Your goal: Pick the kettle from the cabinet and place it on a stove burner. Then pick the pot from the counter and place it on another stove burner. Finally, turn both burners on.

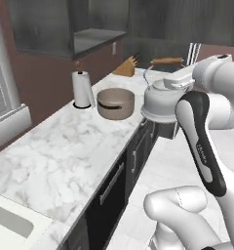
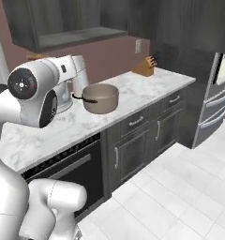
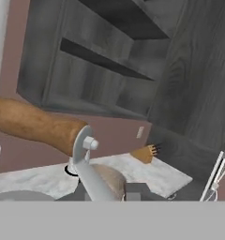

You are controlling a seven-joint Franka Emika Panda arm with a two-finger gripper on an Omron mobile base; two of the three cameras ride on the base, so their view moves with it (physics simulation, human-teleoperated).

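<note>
I have the kettle in the air, out of the cabinet and hanging off the front edge of the table, just beside the pot. In the hand view the brown wooden top of its handle runs across clear of my gripper, so I judge my gripper clenched lower, where the handle's metal side arm comes down, though the fingertips themselves are hidden. The step in hand is carrying it to a stove burner, and I cannot make out the cooktop from here. To do this well I should keep the kettle level, since it hangs from a wire handle and will likely swing if I turn sharply, and I should lower it only once a ring is clearly under it. The pot stands close on the table with the paper-towel roll behind it and a knife block further back against the wall, so that side is crowded. The open floor in front of the drawers gives me free room to swing through.
</note>
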